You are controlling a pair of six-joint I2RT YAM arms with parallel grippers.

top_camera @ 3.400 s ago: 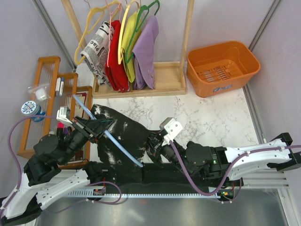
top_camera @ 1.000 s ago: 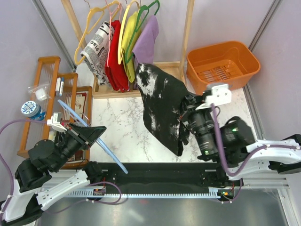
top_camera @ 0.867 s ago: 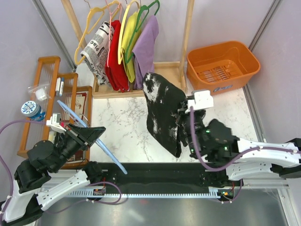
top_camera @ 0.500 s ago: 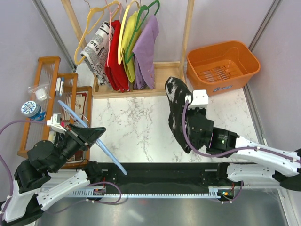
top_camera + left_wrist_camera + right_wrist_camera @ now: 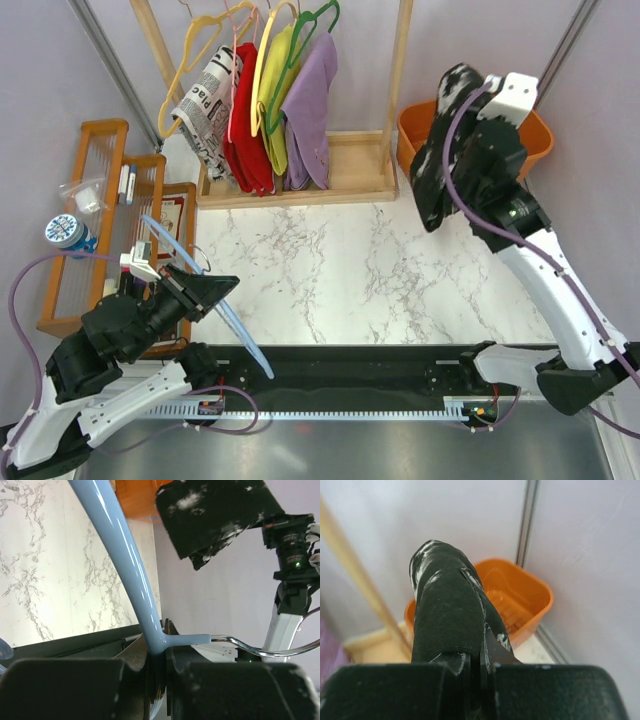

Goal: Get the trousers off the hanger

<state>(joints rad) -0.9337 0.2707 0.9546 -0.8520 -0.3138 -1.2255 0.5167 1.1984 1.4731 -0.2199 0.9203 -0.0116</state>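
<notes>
While left claw [image 5: 159, 666] clamps the hanger [image 5: 120, 555], right claw [image 5: 482, 652] has swung the gripped trousers [image 5: 435, 180] up by the basket [image 5: 535, 597].

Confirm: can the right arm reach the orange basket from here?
Likely yes. The right fingers, shut on the trousers, hang in front of the orange basket, with nothing in between.

Matt black cloth trousers [image 5: 437, 170], glossy smooth light-blue plastic hanger [image 5: 120, 565], shiny orange plastic basket [image 5: 538, 128], polished marble-look tabletop [image 5: 350, 270]

You are seeing orange basket [image 5: 532, 611] sitting just right of wooden rack [image 5: 350, 160] | coloured garments [image 5: 312, 110] hanging from it | wooden shelf [image 5: 100, 150] standing left of marble table [image 5: 330, 270]
</notes>
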